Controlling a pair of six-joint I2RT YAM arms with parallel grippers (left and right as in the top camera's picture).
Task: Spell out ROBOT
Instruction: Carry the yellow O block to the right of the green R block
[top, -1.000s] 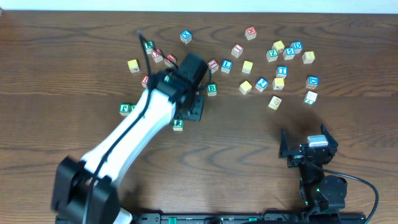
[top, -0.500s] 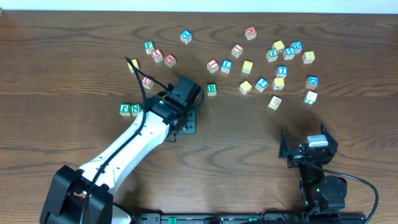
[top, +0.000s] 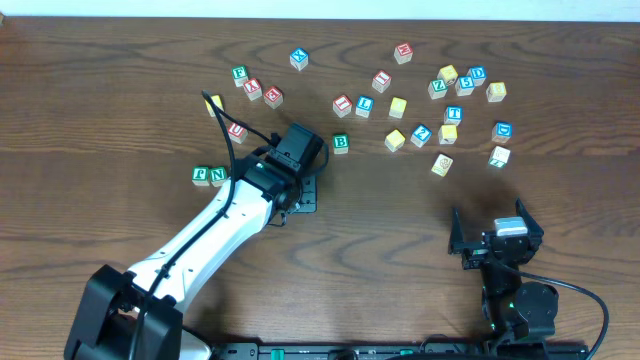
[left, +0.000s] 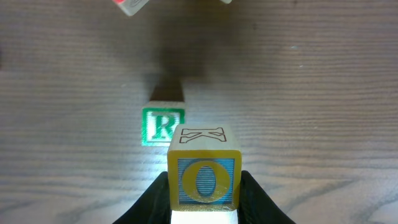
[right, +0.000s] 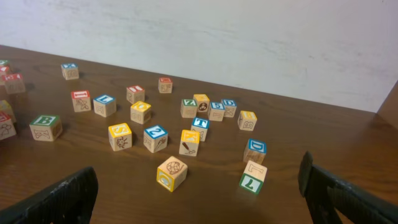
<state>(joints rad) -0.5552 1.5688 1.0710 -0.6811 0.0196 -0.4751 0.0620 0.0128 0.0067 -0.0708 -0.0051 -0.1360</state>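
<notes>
Yellow O block (left: 204, 177) stays clamped in left jaws near green R (left: 160, 126); right jaws apart.

Green R cube (left: 163, 126) partly behind O cube (left: 204, 180)

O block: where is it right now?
Left wrist view: the O block is gripped in the left end effector, with the green R block just beyond it, slightly left in frame.

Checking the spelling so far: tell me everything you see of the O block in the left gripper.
The O block is a small pale wooden cube, held upright. Its camera-facing side shows a yellow O on blue; its top bears an outlined K. The left gripper clamps its two sides with black fingers. The green R cube lies just beyond it.
</notes>
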